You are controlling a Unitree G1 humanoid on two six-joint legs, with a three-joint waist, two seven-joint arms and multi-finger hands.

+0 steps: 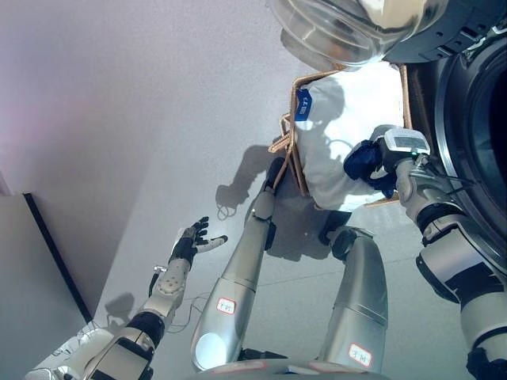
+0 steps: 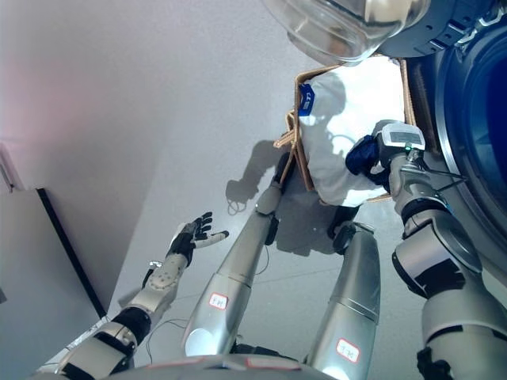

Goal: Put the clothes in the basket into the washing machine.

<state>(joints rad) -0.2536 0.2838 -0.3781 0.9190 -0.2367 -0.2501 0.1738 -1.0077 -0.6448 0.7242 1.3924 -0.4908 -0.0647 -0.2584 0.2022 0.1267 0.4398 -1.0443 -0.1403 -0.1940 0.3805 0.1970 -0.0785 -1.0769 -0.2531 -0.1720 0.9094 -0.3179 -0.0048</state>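
Right hand [image 1: 372,162] fingers hidden

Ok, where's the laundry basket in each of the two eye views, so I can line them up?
Left eye view: the basket sits upper right of centre, filled with white cloth, below the open washer door.
Right eye view: same basket, also upper right, slightly higher.
Shared landmark: the blue tag at the basket's left rim.

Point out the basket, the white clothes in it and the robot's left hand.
basket [image 1: 294,155]: left eye view, on its left rim.
white clothes [image 1: 348,119]: left eye view, middle of the cloth.
left hand [image 1: 190,240]: left eye view, on the palm.
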